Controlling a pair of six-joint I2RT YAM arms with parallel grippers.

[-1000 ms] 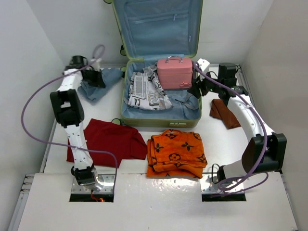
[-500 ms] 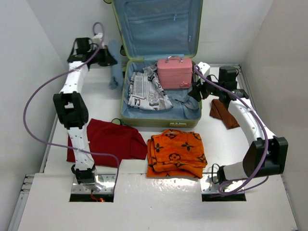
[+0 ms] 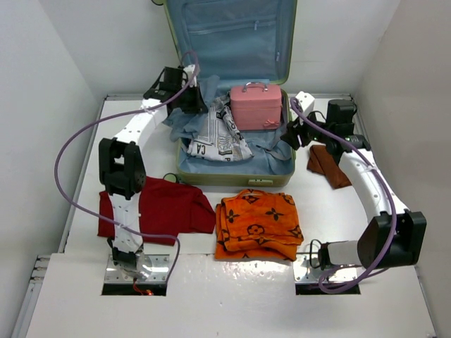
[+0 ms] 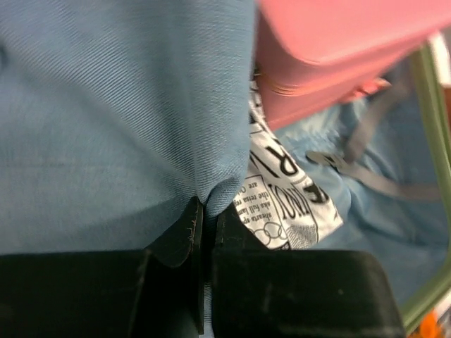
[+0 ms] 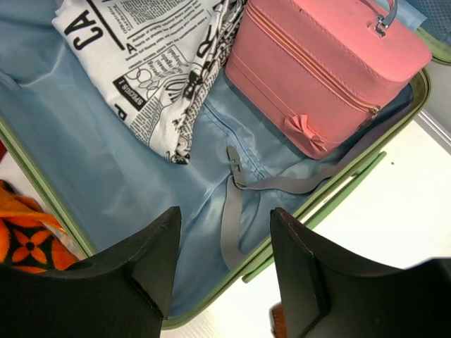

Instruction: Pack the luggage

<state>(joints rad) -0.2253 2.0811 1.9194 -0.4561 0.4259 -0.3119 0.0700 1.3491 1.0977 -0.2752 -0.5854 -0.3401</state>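
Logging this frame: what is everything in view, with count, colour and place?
luggage: 1, light green, blue lining, open at back centre
pink case: 1, pink, inside the luggage, back right
newspaper-print garment: 1, white and black, inside the luggage, beside the pink case
denim garment: 1, blue, held over the luggage's back left
red garment: 1, red, table front left
orange garment: 1, orange patterned, table front centre
brown garment: 1, brown, right of the luggage
table: 1, white
left fingers: black, shut on the denim garment
right fingers: black, open, empty, over the luggage's right side
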